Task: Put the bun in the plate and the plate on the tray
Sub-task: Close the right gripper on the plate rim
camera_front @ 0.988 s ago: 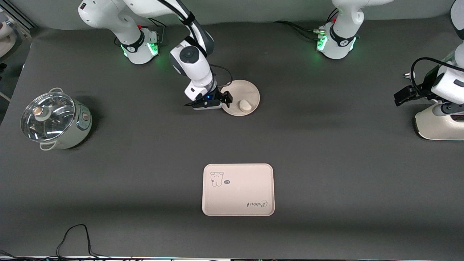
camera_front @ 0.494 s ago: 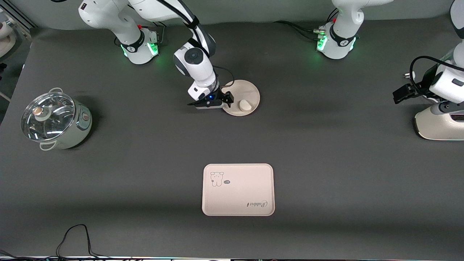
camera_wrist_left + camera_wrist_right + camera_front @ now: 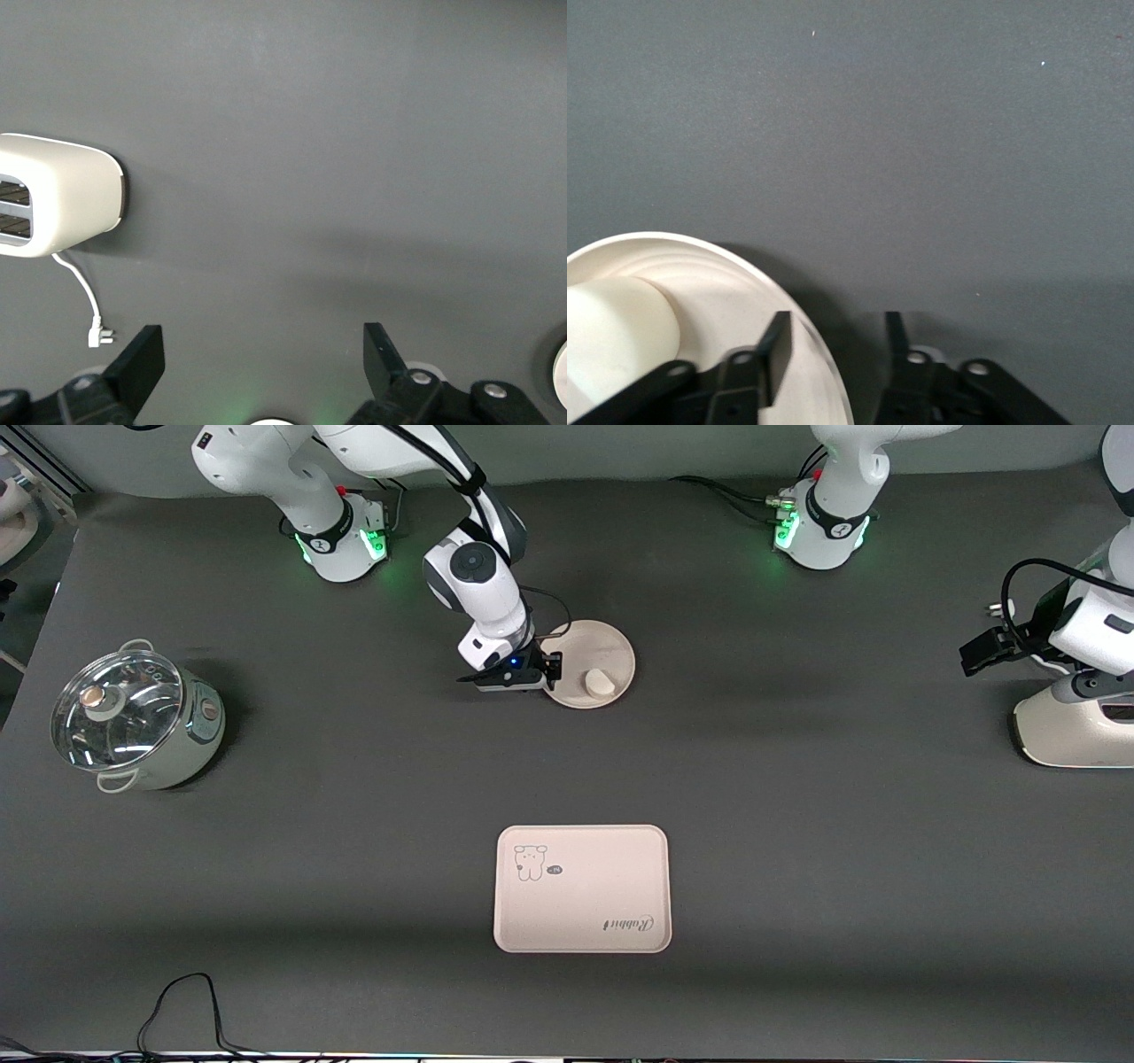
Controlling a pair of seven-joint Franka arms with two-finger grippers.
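- Down at the plate (image 3: 592, 662), the right gripper (image 3: 551, 670) straddles the rim on the side toward the right arm's end of the table.
- From the right wrist view, one finger (image 3: 776, 354) sits inside the plate (image 3: 735, 292) and the other outside, rim between them; whether the pads actually touch the rim yet, I can't quite tell.
- Bun (image 3: 599, 683) sits in the plate, on the part nearer the front camera, and looms large as a white lump (image 3: 616, 341) beside the inner finger.
- Tray (image 3: 581, 888) lies bare, well apart from the plate and nearer the front camera.
- Left gripper (image 3: 981, 661) waits high over bare table, to one side of the white toaster (image 3: 1072, 726) at the left arm's end, fingers (image 3: 142, 359) spread wide, holding nothing.
- Lidded pot (image 3: 133, 719) stands toward the right arm's end.
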